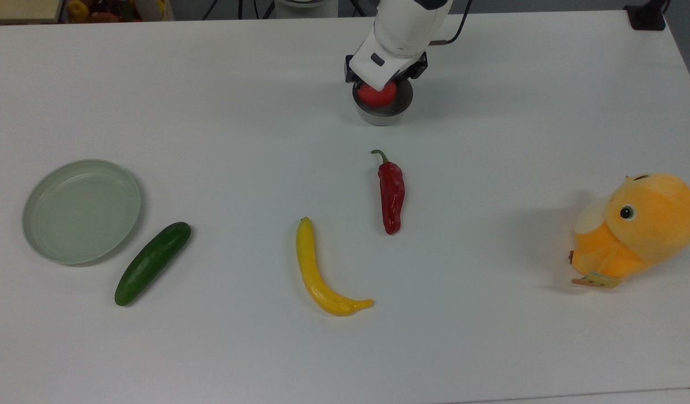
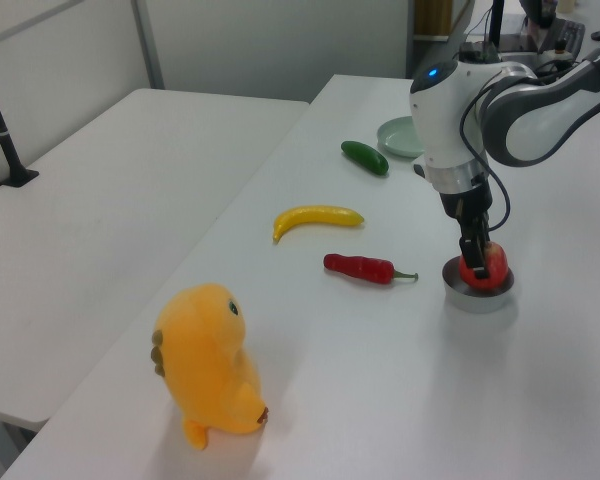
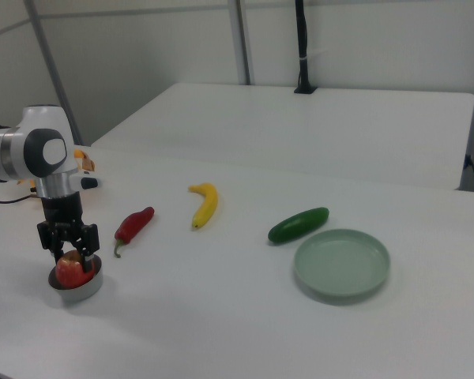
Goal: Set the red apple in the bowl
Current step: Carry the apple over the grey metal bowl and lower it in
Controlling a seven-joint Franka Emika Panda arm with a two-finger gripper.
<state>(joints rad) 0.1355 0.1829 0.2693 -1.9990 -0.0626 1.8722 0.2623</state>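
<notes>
Plate (image 1: 81,211) and cucumber (image 1: 152,263) are seen at the left of the top view, well apart from the work; further right lie the banana (image 1: 321,272) and the chili pepper (image 1: 391,193) near the frame's centre, and the plush toy (image 1: 638,228) sits at the far right edge. None of these is touched.

At the upper centre of the top view, the gripper (image 1: 382,88) is held directly above the bowl (image 1: 382,115), pinching the red apple (image 1: 377,95) between its fingers. The apple is seen inside the bowl's rim, low in the opening; whether it already rests on the bottom cannot be told. In the left view the red apple (image 2: 484,267) sits in the bowl (image 2: 477,289) at the right of the frame, with the gripper (image 2: 475,262) coming down on it from above. The right view shows the same stack at its lower left.

Apple, gripper and bowl are judged to be aligned vertically, so only a release and a straight upward retreat appear to be called for.
</notes>
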